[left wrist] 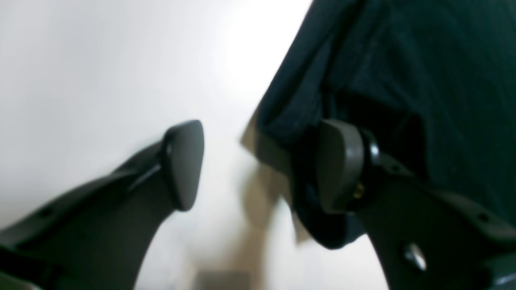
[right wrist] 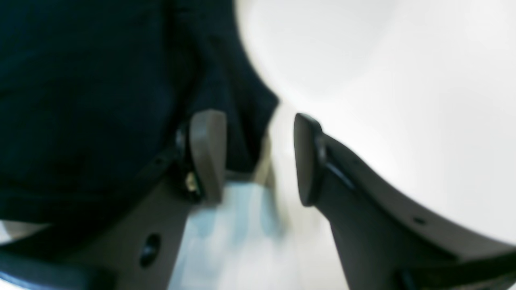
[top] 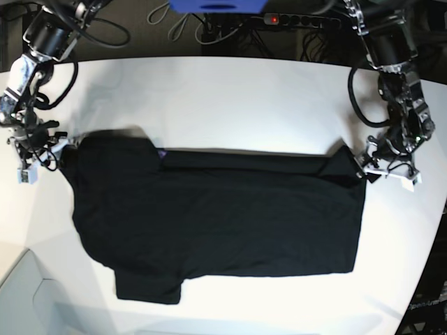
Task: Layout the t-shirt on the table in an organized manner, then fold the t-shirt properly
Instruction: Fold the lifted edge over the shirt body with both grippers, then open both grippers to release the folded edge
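The black t-shirt [top: 216,216] lies spread wide across the white table [top: 230,105], its top edge folded over, with a bit of purple print [top: 162,152] at the fold. At the shirt's right corner sits my left gripper [top: 377,167]. In the left wrist view that gripper [left wrist: 262,165] is open, with dark cloth [left wrist: 403,60] bunched against and behind the right finger [left wrist: 338,165]. My right gripper [top: 52,150] is at the shirt's left corner. The right wrist view shows it [right wrist: 258,157] open, the cloth [right wrist: 80,100] lying by its left finger [right wrist: 207,155] and reaching slightly into the gap.
A dark thing [top: 300,19] with a red light lies beyond the table's right edge; cables and a blue object [top: 216,5] show at the far edge. The table's curved edge [top: 429,258] runs close to the shirt's right side. A grey surface [top: 28,293] shows at the lower left.
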You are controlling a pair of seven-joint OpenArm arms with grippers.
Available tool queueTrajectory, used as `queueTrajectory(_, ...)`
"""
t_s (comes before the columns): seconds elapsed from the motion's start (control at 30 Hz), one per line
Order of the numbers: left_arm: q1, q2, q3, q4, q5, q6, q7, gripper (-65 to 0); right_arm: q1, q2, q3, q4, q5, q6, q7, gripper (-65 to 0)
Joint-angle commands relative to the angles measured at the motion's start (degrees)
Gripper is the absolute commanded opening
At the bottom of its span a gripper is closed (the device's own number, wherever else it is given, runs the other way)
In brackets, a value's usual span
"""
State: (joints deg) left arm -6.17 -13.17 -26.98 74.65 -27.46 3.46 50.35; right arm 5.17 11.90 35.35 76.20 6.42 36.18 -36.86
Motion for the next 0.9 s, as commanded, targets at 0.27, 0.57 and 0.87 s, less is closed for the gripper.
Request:
queueTrajectory(0.27,-4.2,-0.5,-0.1,-4.2,-0.5,-0.1,-1.3,-23.2,0.7,0.4,-0.2,0.7,0.9,0.3,1.1,-37.0)
queueTrajectory(0.57,-4.7,-0.8,5.8,-4.4,-0.5,-0.2,-1.4,-23.2,0.2,0.3,-0.3,0.6,0.9,0.3,1.1,-37.1)
queueTrajectory(0.87,-4.1,-1.4,11.0,-4.7,-0.4,-0.2,-1.3,-32.5,0.1,0.3,-0.1,0.6,0.9,0.4,1.1,-37.3)
